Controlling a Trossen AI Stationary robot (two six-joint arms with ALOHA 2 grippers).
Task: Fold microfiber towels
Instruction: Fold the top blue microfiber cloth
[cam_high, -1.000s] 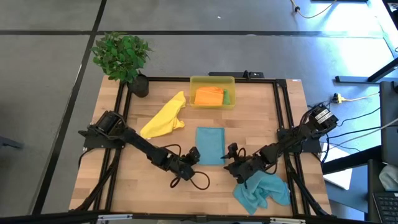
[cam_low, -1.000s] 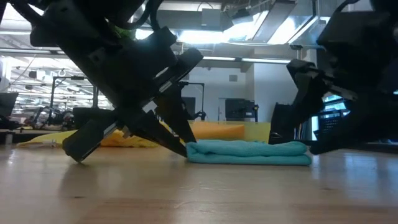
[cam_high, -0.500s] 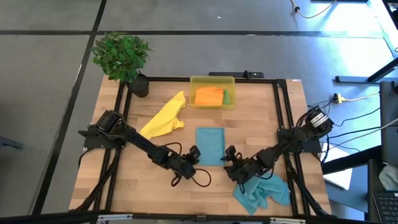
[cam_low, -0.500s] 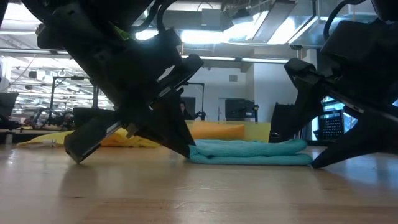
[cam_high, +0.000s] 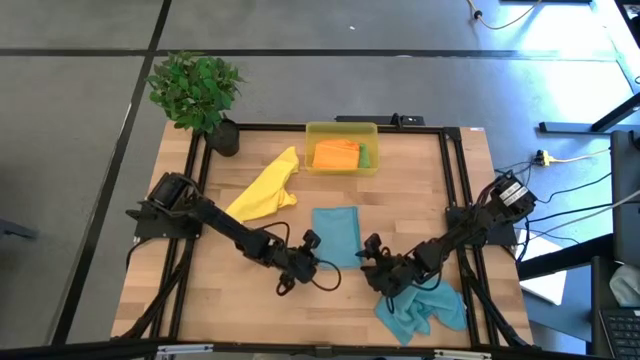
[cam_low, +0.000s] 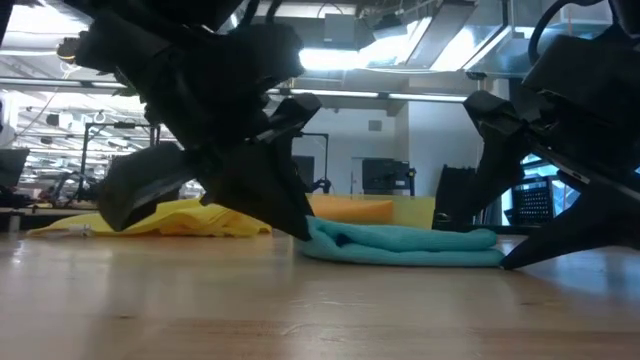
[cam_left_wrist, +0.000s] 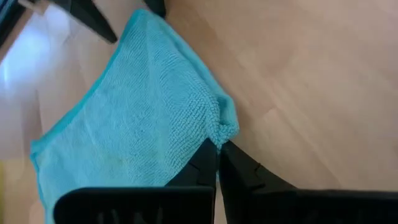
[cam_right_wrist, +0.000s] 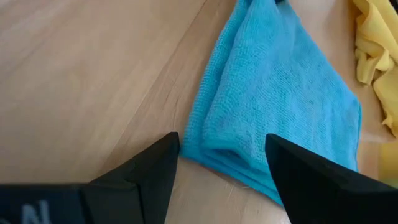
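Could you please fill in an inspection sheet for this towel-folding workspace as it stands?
Surface: wooden table, black frame.
Job's things: folded teal towel at centre; crumpled teal towel at near right; yellow towel loose; orange towel and green towel in yellow bin.
Clutter: potted plant at far left corner.
End effectors: left end effector shut on folded towel's corner; right end effector open at its other near corner.
Cables: on floor, right.
Surroundings: open workshop.
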